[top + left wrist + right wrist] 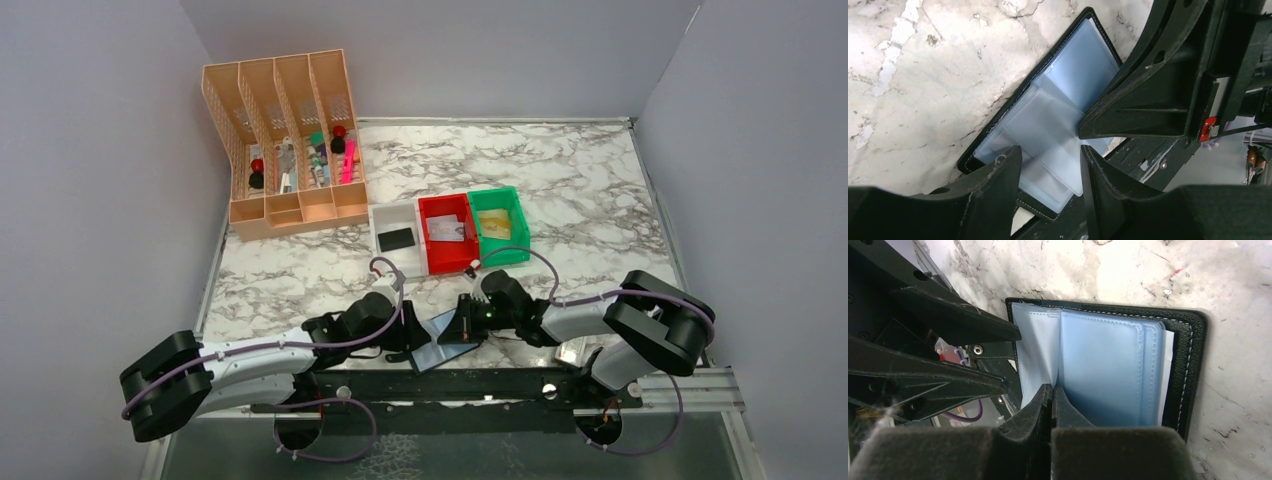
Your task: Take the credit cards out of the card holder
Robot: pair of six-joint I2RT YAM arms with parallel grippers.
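Several thin, glossy blue-grey pockets fill the black-edged folding card holder (1193, 355) mid-frame (likely floppy and slippery; pinch edges), left gripper (1050, 155) spread, right gripper (1052, 392) clenched.

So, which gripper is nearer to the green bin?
Right. The right gripper is at the card holder, on the near side of the green bin; the left gripper is at the holder's left end, further to the left of the bin.
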